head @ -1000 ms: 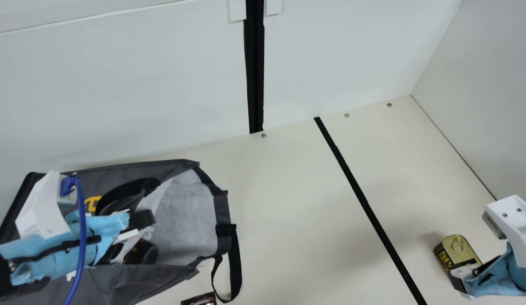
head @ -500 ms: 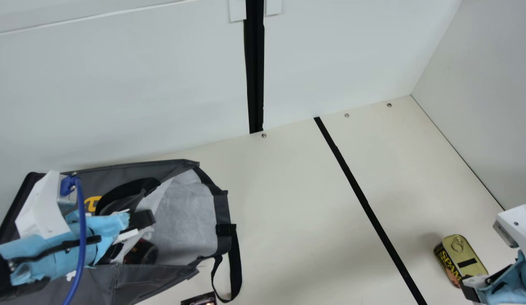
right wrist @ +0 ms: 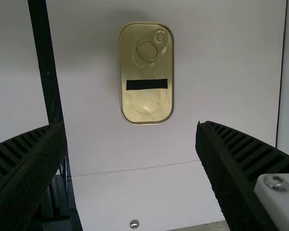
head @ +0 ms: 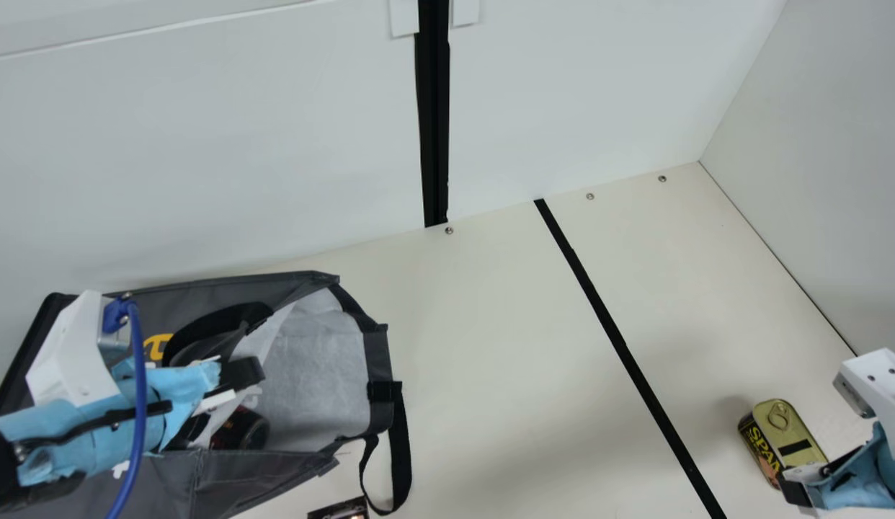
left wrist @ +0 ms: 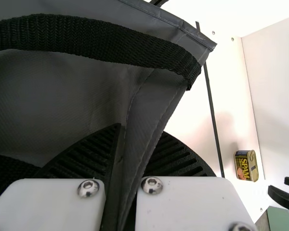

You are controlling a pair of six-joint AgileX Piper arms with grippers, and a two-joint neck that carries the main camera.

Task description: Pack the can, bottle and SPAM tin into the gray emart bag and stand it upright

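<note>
One dark, round item [head: 240, 429] shows inside the mouth of the gray emart bag [head: 318, 367], so I judge the packing partly done. I can't tell from its end whether it is the can or the bottle. A second dark object [head: 341, 510] is cut off by the main view's lower edge, just beside the bag's loose strap [head: 399, 450]; it may be another thing to pack, but too little shows for me to be sure.

The SPAM tin [head: 782, 441] is definitely left to do: it sits lid up on the table [head: 505, 375], beyond the black stripe [head: 620, 342] and well apart from the bag.

On my left side, the gripper [left wrist: 142, 130] is clenched on a fold of the bag's fabric, which I take as a way of keeping the mouth open. My right gripper [right wrist: 130, 125] has its fingers spread wide and nothing between them, with the tin just ahead.

By my reckoning, what remains is to grasp the tin, carry it across and slide it in, settle the unclear object if it belongs, then stand the bag upright, since it lies on its side.
</note>
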